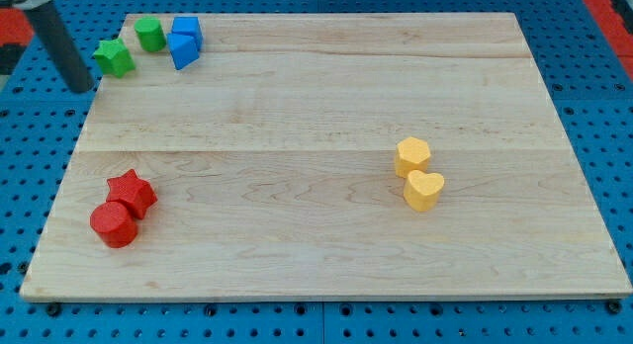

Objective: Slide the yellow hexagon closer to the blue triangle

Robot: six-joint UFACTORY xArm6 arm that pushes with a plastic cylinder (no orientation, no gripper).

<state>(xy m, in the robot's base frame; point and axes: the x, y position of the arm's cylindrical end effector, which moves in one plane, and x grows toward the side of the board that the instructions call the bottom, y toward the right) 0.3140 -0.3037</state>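
Tip (84, 88) seemingly just beside green star (114, 57); yellow hexagon (412, 155) distant

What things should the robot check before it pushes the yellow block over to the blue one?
1. Yellow hexagon in plain view: ok.
2. Blue triangle in plain view, at the view's top left beside the blue cube: ok.
3. My tip behind the hexagon, on its right side, ready to push left: not ok; it sits at the board's left edge near the green star.
4. Hexagon free to slide alone: not ok; the yellow heart touches it from below.
5. Straight path from hexagon to triangle: ok; no block lies between them.
6. Red star and red cylinder out of the path: ok.
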